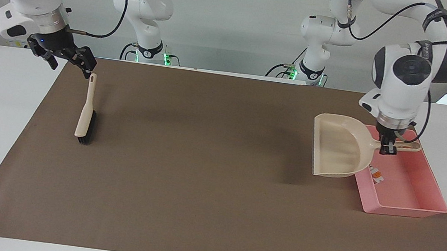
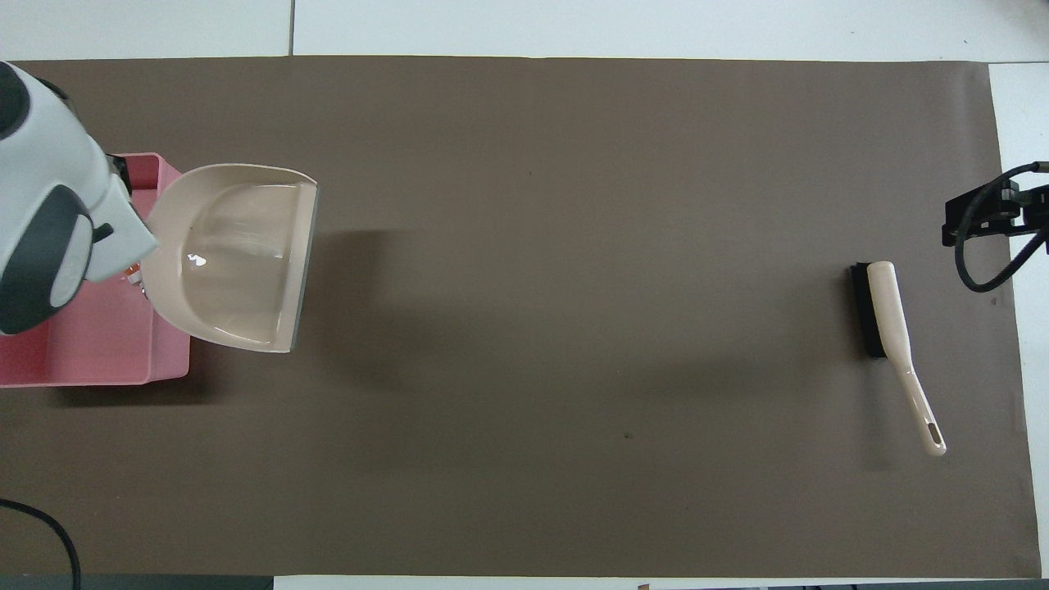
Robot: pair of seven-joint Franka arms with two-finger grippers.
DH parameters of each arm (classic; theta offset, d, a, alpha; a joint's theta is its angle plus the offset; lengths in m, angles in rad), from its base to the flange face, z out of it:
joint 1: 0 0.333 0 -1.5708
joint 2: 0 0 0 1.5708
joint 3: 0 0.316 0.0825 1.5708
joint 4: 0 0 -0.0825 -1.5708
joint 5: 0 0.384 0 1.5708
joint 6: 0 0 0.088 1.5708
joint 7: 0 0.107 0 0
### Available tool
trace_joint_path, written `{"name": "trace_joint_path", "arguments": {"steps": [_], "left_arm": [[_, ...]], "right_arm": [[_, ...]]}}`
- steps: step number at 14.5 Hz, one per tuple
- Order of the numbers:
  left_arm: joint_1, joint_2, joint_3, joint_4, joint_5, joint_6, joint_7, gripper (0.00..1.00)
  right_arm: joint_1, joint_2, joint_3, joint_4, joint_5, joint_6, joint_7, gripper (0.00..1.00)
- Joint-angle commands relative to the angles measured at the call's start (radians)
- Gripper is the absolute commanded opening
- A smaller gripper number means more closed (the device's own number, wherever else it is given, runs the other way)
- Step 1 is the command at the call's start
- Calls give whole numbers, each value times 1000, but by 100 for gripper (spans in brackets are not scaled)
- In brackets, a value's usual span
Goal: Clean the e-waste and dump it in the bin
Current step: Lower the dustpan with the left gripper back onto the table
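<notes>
1. My left gripper (image 1: 387, 150) is clamped tight on the handle of the beige dustpan (image 1: 338, 153) and holds it up in the air.
2. The dustpan's scoop hangs over the brown mat (image 1: 208, 175), just beside the pink bin (image 1: 408, 201), and its handle reaches over the bin.
3. A white and orange piece of e-waste (image 1: 376, 175) lies inside the bin.
4. My right gripper (image 1: 69, 60) has its fingers wide apart and holds nothing.
5. It hangs in the air near the brush (image 1: 87, 112), which lies on the mat.
</notes>
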Motion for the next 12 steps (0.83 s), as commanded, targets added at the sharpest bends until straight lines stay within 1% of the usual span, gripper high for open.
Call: {"name": "trace_joint_path", "arguments": {"steps": [1,2,3,4,5,6,7,10,12], "left_arm": [[-94,-12,15,-93,-14,42,-129,0],[-131,-12,16,-134,-14,71,-179,0],[-159,-12,16,-161,-14,94,-230,0],[-180,-8,15,-169,-14,103,-258,0],[-219,14,16,-169,-14,103,-291,0],[-237,20,16,-169,-14,105,-321,0],[-246,40,15,-169,-14,109,-339,0],[-251,118,16,-169,-14,207,-344,0],[-242,147,18,-169,-15,264,-345,0]], "right_arm": [[17,-90,4,-113,11,12,39,99],[19,-104,4,-137,12,35,34,99],[19,-103,5,-134,12,43,23,99],[31,-100,5,-131,12,45,22,99],[92,-98,-9,-126,11,40,29,99],[135,-97,-47,-125,6,35,31,99],[152,-97,-88,-125,6,34,30,99],[155,-97,-92,-125,6,34,28,99],[154,-98,-92,-126,11,34,30,99]]}}
